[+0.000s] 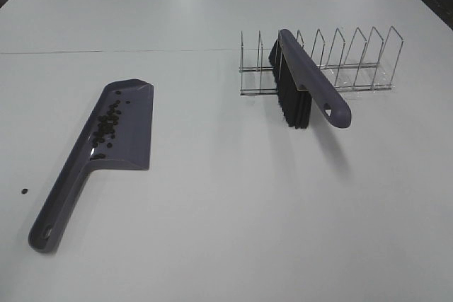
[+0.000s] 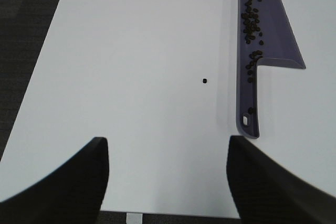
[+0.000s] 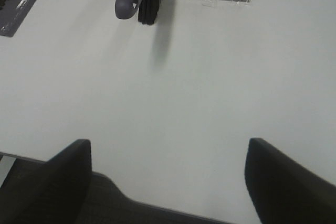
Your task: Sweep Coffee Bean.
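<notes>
Most of the coffee beans (image 1: 106,126) lie heaped in the purple dustpan (image 1: 131,139), strung along its raised wall and down toward the handle. The dustpan lies flat on the white table (image 1: 233,224), on the left half, its handle pointing at the near left corner. One stray bean (image 1: 24,191) sits alone on the bare table, beside the handle on the left-edge side and apart from it.

The brush (image 1: 311,86) leans in a wire rack (image 1: 354,61) on the far right part of the table, bristles down, its handle angled out past the rack toward the near edge.

The left gripper (image 2: 168,182) hangs above the near edge of the table, back from the dustpan's handle, jaws spread wide and holding nothing. The right gripper (image 3: 168,182) hangs likewise over the near edge, well short of the brush, jaws wide apart and empty.
</notes>
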